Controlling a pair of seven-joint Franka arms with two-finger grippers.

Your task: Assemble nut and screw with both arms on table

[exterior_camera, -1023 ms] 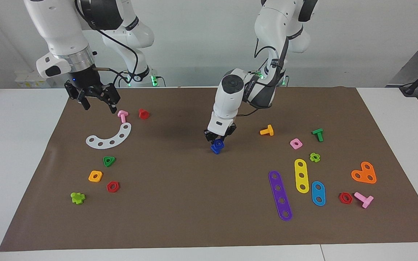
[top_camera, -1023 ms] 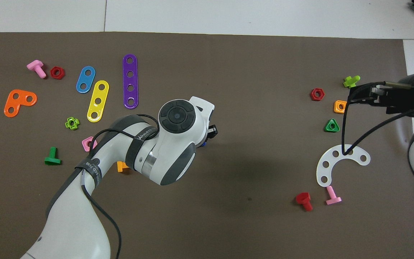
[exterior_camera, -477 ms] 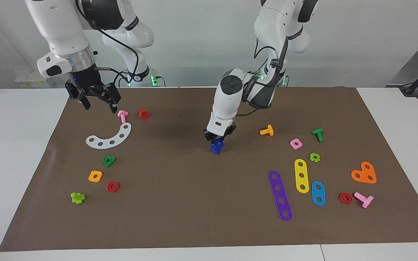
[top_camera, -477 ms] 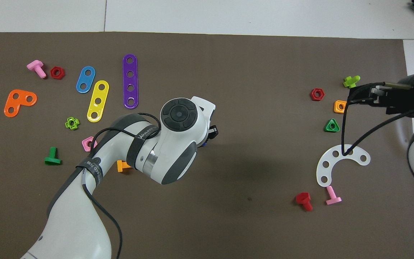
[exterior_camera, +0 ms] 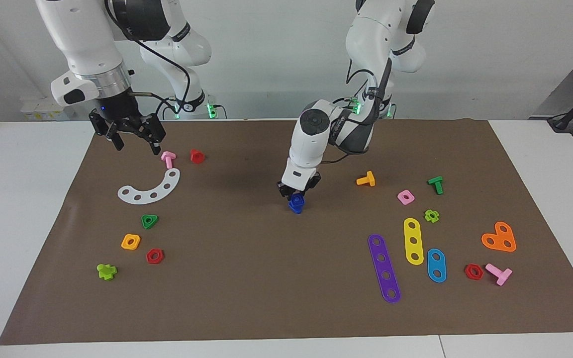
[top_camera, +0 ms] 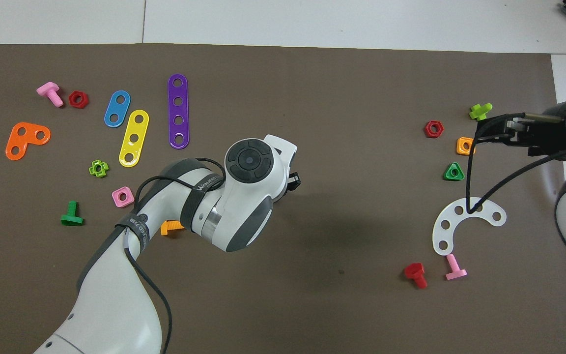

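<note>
Facing view: my left gripper pinches the dark blue nut from above, mid-mat on the table, seemingly seated on the screw standing beneath it, probably to thread them. My right gripper waits with fingers spread high above the mat. Overhead view: my left arm's wrist hides the blue pair.

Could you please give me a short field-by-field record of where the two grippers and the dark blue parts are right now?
left gripper: low over the middle of the mat, shut on the dark blue piece
dark blue piece: nut and screw cannot be told apart; whether it touches the mat is unclear
right gripper: open, empty, waiting high above the mat, on the right arm's side
</note>
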